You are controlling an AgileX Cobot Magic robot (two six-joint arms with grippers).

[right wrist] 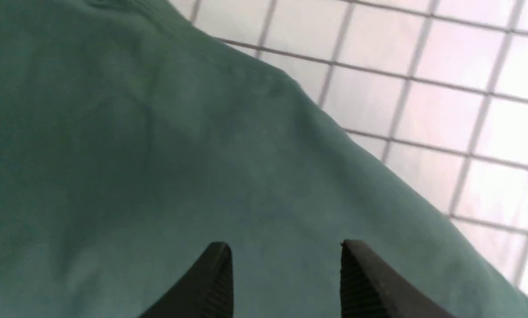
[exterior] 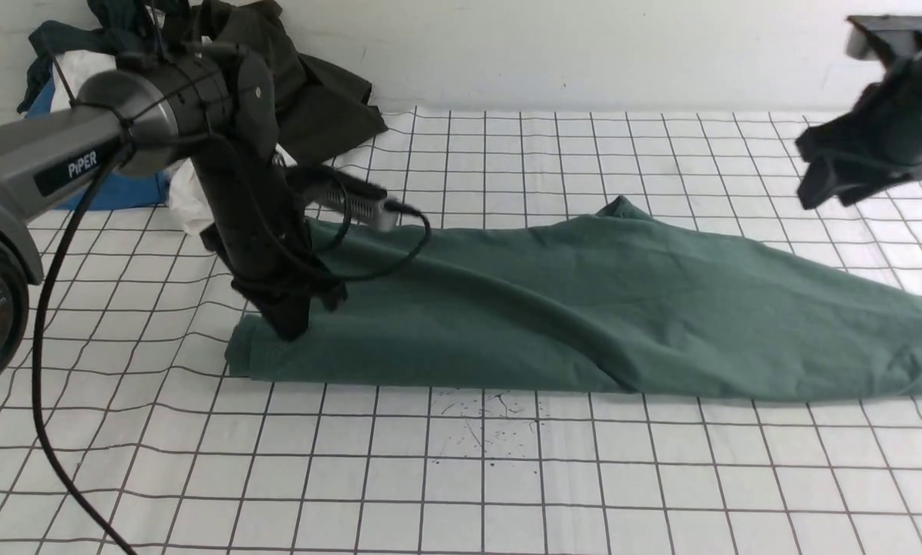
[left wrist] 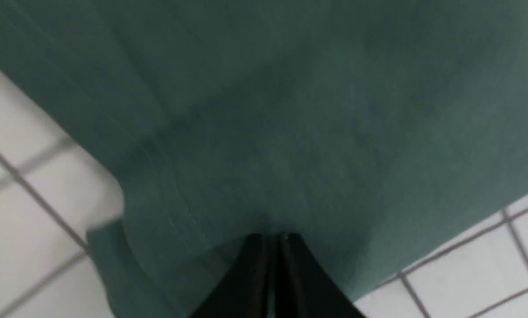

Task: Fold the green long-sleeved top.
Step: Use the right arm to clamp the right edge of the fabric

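Fold status:

- The green top (exterior: 584, 308) lies on the desk (exterior: 461, 478), already doubled into a long band. Its long axis runs left-right, roughly parallel to the desk's near edge. The left end is broad and stacked in layers. The right end is narrower and runs off the front view's right edge.
- The left claw (exterior: 291, 327) is just above the band's left end, just inside the end edge. In the wrist view the left claw (left wrist: 270, 240) has its jaws together and its tips just above the cloth, with a hem seam just beside them. How many layers are caught, if any, can't be told.
- The right claw (exterior: 823, 185) hangs in the air over the right part, toward the back edge and well clear of the cloth. In the wrist view the right claw (right wrist: 286, 251) has its jaws apart with nothing between them. The top lies below it.
- Key relation: each arm sits at its own end of the long axis, and neither is on cloth. The right end is nearer the right arm, which must drop straight down to reach it.
- Judgement: an end-over-end fold carries the left end rightward along that axis. The risk is the lower layers dragging.
- The dark clothes (exterior: 314, 100) are piled at the back left, behind the left arm. They are not part of the job.
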